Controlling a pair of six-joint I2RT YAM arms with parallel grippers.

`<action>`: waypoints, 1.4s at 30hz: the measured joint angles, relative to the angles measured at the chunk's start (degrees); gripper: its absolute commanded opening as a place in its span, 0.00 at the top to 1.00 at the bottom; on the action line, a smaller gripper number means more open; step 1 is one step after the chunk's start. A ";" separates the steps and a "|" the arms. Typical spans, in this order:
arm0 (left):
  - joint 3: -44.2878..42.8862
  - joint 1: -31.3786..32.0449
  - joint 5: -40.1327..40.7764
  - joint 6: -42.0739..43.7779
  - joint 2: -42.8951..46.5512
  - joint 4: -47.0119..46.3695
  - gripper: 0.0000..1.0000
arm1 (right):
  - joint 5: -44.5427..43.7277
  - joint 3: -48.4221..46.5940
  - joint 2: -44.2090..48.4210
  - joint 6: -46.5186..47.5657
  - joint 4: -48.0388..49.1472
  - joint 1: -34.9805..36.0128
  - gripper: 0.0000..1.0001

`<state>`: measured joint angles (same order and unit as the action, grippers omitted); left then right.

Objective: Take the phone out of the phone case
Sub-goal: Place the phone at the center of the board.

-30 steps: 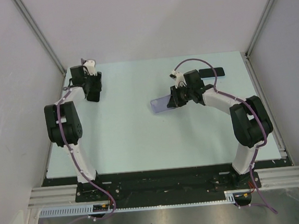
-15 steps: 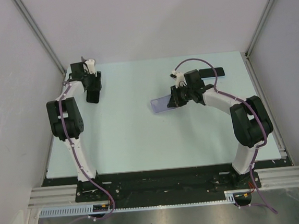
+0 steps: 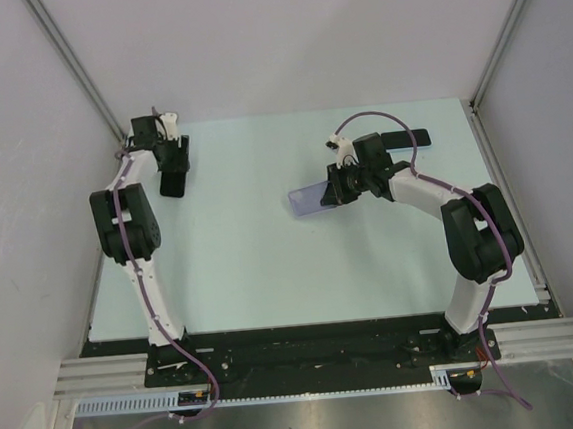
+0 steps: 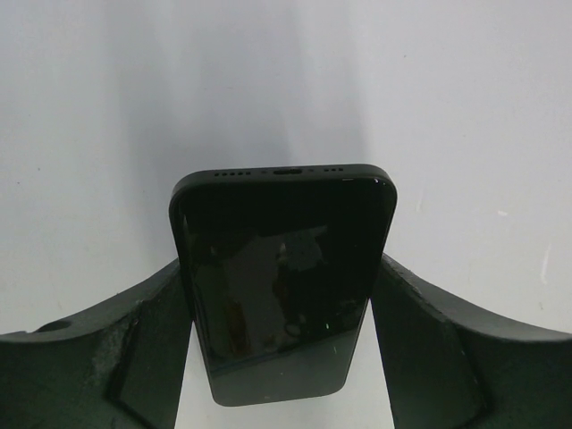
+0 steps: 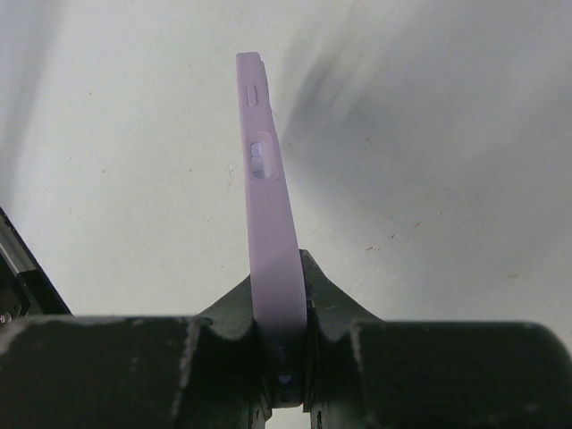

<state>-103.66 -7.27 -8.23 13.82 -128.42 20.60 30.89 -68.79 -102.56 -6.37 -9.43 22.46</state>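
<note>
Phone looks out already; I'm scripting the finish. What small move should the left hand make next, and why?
Probably lower the phone to the table and let go: the left hand grips its edges, while the right hand holds the lilac case well apart, so separation looks done.

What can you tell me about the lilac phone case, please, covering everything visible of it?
The phone case is pale lilac and matte, and looks like soft silicone. The right wrist view shows it edge-on, with a raised button and a slot cutout along its side edge. The right gripper is shut on one end; the rest juts out leftward over the table. From above it looks slightly translucent and appears empty. Whether it touches the table is unclear.
</note>
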 measured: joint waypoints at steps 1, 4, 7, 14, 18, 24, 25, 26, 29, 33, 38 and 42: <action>-0.33 0.00 0.17 0.22 -0.31 0.22 0.57 | 0.00 0.00 0.02 0.00 0.00 0.00 1.00; -1.25 0.00 0.66 0.66 -1.27 1.07 0.57 | 0.02 0.00 0.09 0.00 0.00 0.00 1.00; -1.79 0.00 1.07 0.92 -1.90 2.21 0.56 | 0.04 0.00 0.09 0.00 0.02 0.02 1.00; -3.80 -0.02 1.95 1.27 -3.63 4.57 0.55 | 0.20 0.00 0.17 0.00 0.00 0.02 1.00; -5.40 -0.04 2.54 1.29 -5.01 5.44 0.54 | 0.22 0.00 0.35 0.00 0.00 0.02 1.00; -6.91 -0.11 3.93 1.77 -6.69 6.36 0.50 | 0.35 0.00 0.59 0.00 0.00 0.02 1.00; -7.19 -0.13 4.17 1.81 -7.08 6.60 0.50 | 0.42 0.00 0.59 0.00 -0.02 0.02 1.00; -7.50 -0.20 4.17 1.79 -7.34 6.64 0.48 | 0.42 0.00 0.59 0.00 -0.02 0.02 1.00; -8.26 -0.33 4.79 1.88 -7.78 6.84 0.41 | 0.44 0.00 0.59 0.00 -0.02 0.02 1.00; -9.57 -0.48 5.03 1.90 -8.59 6.99 0.34 | 0.44 0.00 0.59 0.00 0.00 0.02 1.00; -10.75 -0.50 5.16 1.88 -9.29 7.02 0.16 | 0.44 0.00 0.59 0.00 0.00 0.02 1.00; -10.80 -0.55 5.55 2.34 -9.31 6.95 0.06 | 0.44 0.00 0.59 0.00 0.00 0.02 1.00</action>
<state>-114.45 -7.81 -2.68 16.16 -137.73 27.55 31.33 -68.79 -101.97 -6.37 -9.43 22.48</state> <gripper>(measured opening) 0.860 0.152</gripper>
